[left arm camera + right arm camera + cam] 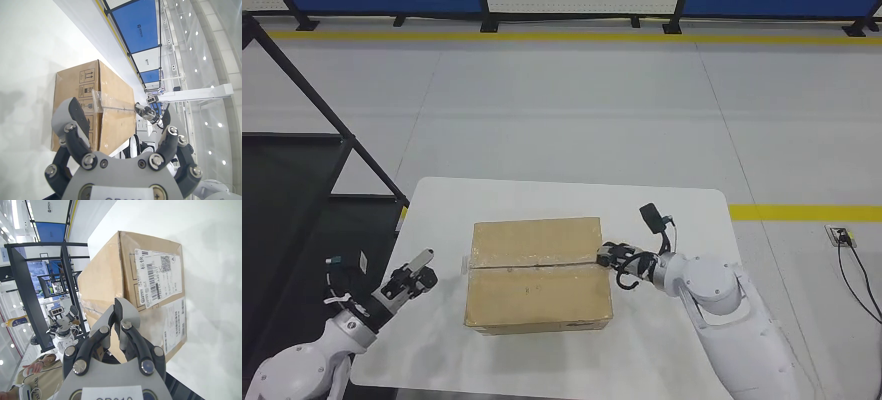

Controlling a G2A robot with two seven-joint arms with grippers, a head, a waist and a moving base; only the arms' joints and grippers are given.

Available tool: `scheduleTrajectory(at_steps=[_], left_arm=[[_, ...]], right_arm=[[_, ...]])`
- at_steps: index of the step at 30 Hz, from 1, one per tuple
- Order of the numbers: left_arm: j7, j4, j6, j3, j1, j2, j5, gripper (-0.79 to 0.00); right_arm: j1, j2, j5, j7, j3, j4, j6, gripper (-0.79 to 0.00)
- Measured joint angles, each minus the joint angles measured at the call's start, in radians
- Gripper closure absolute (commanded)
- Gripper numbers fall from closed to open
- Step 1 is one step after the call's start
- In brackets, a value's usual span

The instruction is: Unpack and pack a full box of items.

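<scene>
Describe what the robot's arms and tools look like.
The left arm and right arm are smooth, rounded white shells with darker wrists. The left tool and right tool match: a silver-grey base plate with a white label, black linkages with shiny screws, and grey fingers faced with black ridged pads. A small black camera box sits on the right wrist.

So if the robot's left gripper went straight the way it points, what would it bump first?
Most likely the brown cardboard box. The open left gripper aims at the box's near end, with only bare white table between. Height is hard to judge, so it might skim the top.
</scene>
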Motion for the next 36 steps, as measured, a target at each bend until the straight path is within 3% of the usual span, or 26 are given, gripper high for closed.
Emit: scheduleTrajectory(at_steps=[6, 17, 18, 19, 20, 25, 31, 36], left_arm=[[0.019, 0.032, 0.049, 0.028, -0.050, 0.000, 0.006, -0.785], [0.112, 0.099, 0.127, 0.171, -0.162, -0.011, 0.091, -0.785], [0.112, 0.102, 0.127, 0.175, -0.164, -0.012, 0.087, -0.699], [0.114, 0.102, 0.124, 0.175, -0.165, -0.013, 0.078, -0.256], [0.119, 0.101, 0.110, 0.171, -0.161, -0.014, 0.059, 0.000], [0.086, 0.127, 0.053, 0.125, -0.138, -0.019, -0.128, 0.000], [-0.106, 0.212, 0.026, 0.083, -0.157, -0.021, -0.433, 0.000], [-0.088, 0.246, 0.044, 0.122, -0.192, -0.022, -0.398, 0.000]], right_arm=[[-0.042, 0.015, 0.019, 0.026, 0.047, -0.022, -0.015, 0.000], [-0.079, 0.031, 0.041, 0.006, 0.081, -0.001, -0.014, 0.000], [-0.079, 0.032, 0.043, 0.007, 0.083, 0.001, -0.013, 0.000], [-0.079, 0.033, 0.045, 0.007, 0.085, 0.003, -0.012, 0.000], [-0.079, 0.035, 0.048, 0.007, 0.087, 0.005, -0.012, 0.000], [-0.075, 0.039, 0.060, 0.015, 0.088, 0.013, -0.015, 0.000], [-0.055, 0.044, 0.062, 0.030, 0.072, 0.034, -0.020, 0.000], [-0.041, 0.048, 0.069, 0.034, 0.063, 0.052, -0.028, 0.000]])
